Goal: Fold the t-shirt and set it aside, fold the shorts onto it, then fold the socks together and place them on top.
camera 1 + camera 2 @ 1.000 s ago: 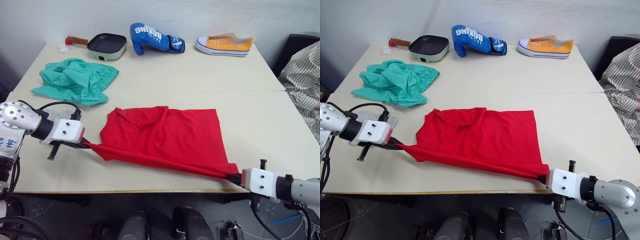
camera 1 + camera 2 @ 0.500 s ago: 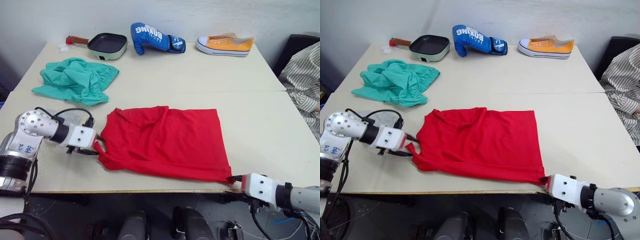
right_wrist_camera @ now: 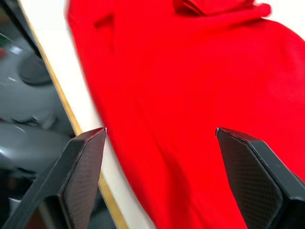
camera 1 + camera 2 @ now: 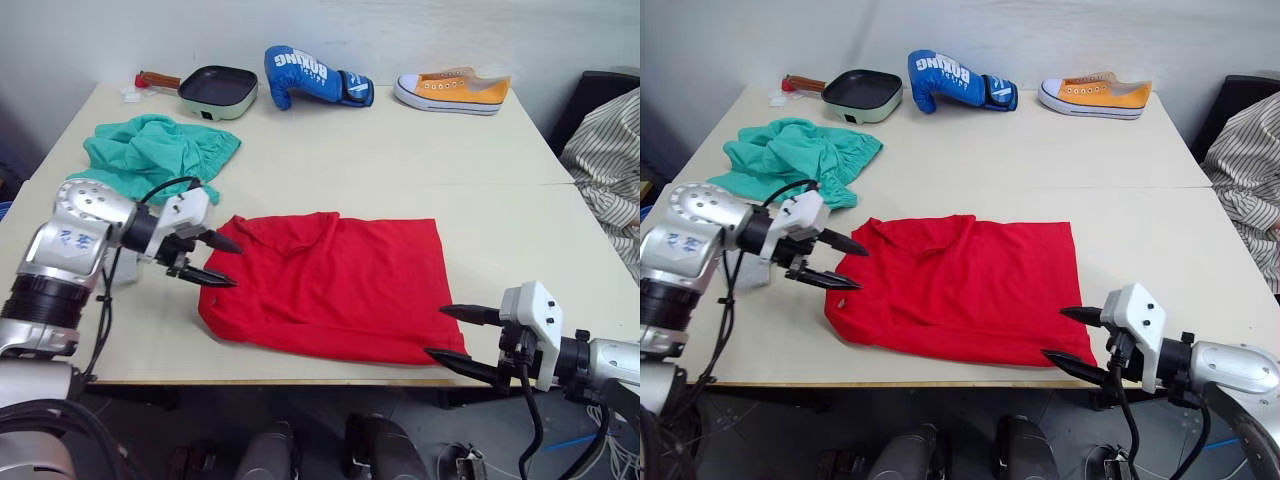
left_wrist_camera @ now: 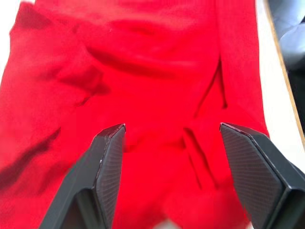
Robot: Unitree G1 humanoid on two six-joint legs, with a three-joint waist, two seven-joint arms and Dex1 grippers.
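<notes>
Wide cream table (image 4: 500, 210) under everything. Red shirt (image 4: 335, 285) folded flat into a rough rectangle, lying between the two end effectors near the table's front edge, collar bump at its far side. Teal shorts (image 4: 150, 155) crumpled in a heap, beyond the left end effector (image 4: 214, 261) and apart from it, clear of the shirt. Further back still, well beyond both end effectors along the far edge: yellow sneaker (image 4: 452, 90) on the right end effector's side, blue boxing glove (image 4: 312, 75) about midway, dark pan (image 4: 218, 88) with a wooden handle on the left end effector's side. Striped sleeve of a person (image 4: 608, 165) out past the right end effector's outer side. Left end effector spread wide, holding nothing, fingertips (image 5: 110, 157) just over the shirt's left edge with red cloth showing in the gap. Right end effector (image 4: 457, 336) likewise wide open and empty, at the shirt's near right corner by the table's front edge, fingertips (image 3: 86, 162) either side of the red fabric without gripping it. Grey sock on the table, partly hidden by the left end effector's arm.
</notes>
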